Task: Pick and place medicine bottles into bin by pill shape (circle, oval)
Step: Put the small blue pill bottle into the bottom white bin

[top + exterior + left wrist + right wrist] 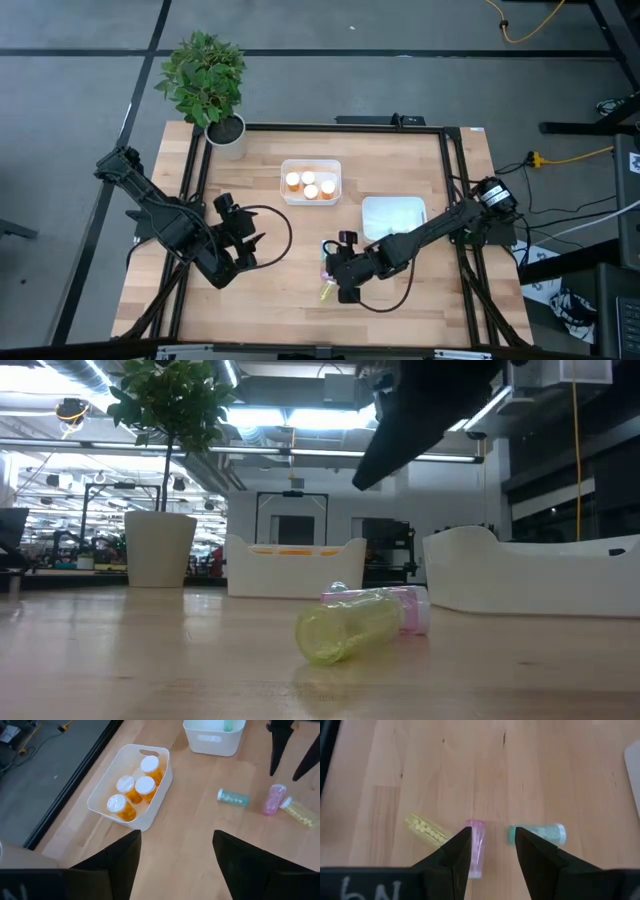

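Three small medicine bottles lie on their sides on the wooden table near its front middle: a yellow one (426, 828), a pink one (476, 849) and a teal one (538, 834). My right gripper (492, 839) hangs open just above them, its fingers pointing down over the pink and teal bottles and touching neither. In the low view the yellow bottle (346, 628) lies in front of the pink one (402, 606), with the dark arm well above them. My left gripper (245, 250) waits open at the left, raised off the table.
A white bin (311, 182) at the table's far middle holds several orange bottles with white caps. A second white bin (393, 216) stands to its right, with a green bottle (227, 725) inside. A potted plant (224, 130) stands at the far left corner.
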`<state>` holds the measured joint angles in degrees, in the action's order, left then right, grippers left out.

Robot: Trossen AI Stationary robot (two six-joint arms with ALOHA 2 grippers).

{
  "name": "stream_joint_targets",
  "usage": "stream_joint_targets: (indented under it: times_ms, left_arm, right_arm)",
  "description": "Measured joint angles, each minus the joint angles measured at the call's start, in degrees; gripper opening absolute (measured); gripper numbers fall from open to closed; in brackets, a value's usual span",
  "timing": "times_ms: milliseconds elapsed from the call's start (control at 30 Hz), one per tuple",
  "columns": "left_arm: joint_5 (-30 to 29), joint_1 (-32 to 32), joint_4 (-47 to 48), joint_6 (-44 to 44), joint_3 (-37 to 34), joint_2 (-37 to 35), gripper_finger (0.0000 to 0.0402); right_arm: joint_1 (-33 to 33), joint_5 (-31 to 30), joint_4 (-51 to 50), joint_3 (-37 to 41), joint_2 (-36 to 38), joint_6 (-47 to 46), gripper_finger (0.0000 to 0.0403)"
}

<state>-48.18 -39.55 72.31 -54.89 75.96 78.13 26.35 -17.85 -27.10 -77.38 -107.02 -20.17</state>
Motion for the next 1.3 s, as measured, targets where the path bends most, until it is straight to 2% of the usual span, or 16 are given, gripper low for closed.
stream_joint_targets:
  times_ms: [100, 300, 467, 567, 800, 1133, 1233, 1300]
  left_arm:
    - [-0.02, 0.00, -0.82, -1.57, -1.23, -0.02, 0.0243]
    - [0.07, 0.00, -4.29, -1.75, -6.26, 0.02, 0.0243]
    - [-0.03, -0.22, -6.09, -1.77, -9.12, 0.02, 0.0243]
    - [-0.15, -0.24, -6.40, -1.64, -10.44, 0.02, 0.0243]
    - [0.77, -0.24, -6.42, -1.62, -10.99, 0.02, 0.0243]
    - [0.94, -0.22, -6.39, -1.57, -10.99, 0.02, 0.0243]
    - [1.06, -0.23, -5.63, -1.56, -10.99, 0.02, 0.0243]
    - [1.48, -0.24, -5.27, -1.55, -10.99, 0.02, 0.0243]
  right_arm:
    - [-0.11, 0.28, 1.68, -0.01, -0.46, 2.28, 0.0154]
    - [-1.43, 5.62, 5.73, -0.01, -3.23, 4.75, 0.0154]
    - [-2.88, 6.67, 7.66, -0.01, -4.76, 6.96, 0.0154]
    - [-4.04, 9.91, 8.36, -0.01, -4.88, 6.95, 0.0154]
    - [-6.49, 13.46, 9.91, -1.06, -4.90, 6.96, 0.0154]
    - [-6.99, 13.60, 10.09, -1.62, -4.90, 6.01, 0.0154]
    - [-6.74, 13.83, 8.44, -1.60, -4.90, 8.41, 0.0154]
    - [-6.57, 16.52, 7.62, -1.07, -4.90, 11.94, 0.0154]
